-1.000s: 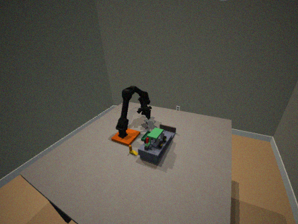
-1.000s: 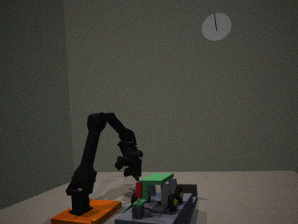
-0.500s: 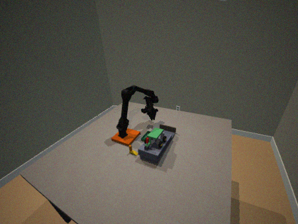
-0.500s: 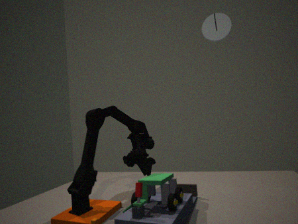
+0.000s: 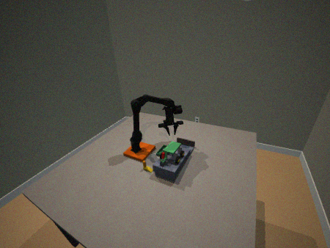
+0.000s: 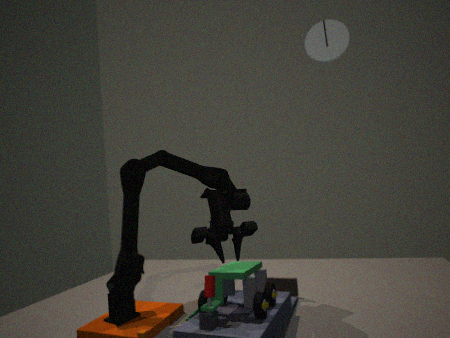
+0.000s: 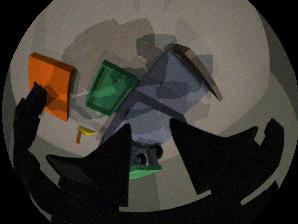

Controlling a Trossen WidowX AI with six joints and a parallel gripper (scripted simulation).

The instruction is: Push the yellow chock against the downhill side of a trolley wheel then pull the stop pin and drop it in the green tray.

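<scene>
The trolley (image 5: 172, 148) (image 6: 236, 270) has a green top and black wheels with yellow hubs. It stands on the grey-blue ramp (image 5: 169, 169) (image 6: 282, 311) (image 7: 169, 86). The red-headed stop pin (image 5: 162, 155) (image 6: 210, 286) sits at the trolley's near end. The yellow chock (image 5: 147, 168) (image 7: 83, 131) with its orange handle lies on the table left of the ramp, apart from the wheels. The green tray (image 5: 160, 150) (image 7: 109, 90) lies between the ramp and the arm's base. My gripper (image 5: 171, 130) (image 6: 229, 254) (image 7: 149, 124) hangs above the trolley, half open and empty.
The arm's orange base plate (image 5: 139, 151) (image 6: 145, 317) (image 7: 52, 83) lies left of the tray. A dark end wall (image 5: 185, 141) (image 6: 286, 285) (image 7: 200, 70) stands at the ramp's far end. The grey table drops off to a tan floor at the right and front.
</scene>
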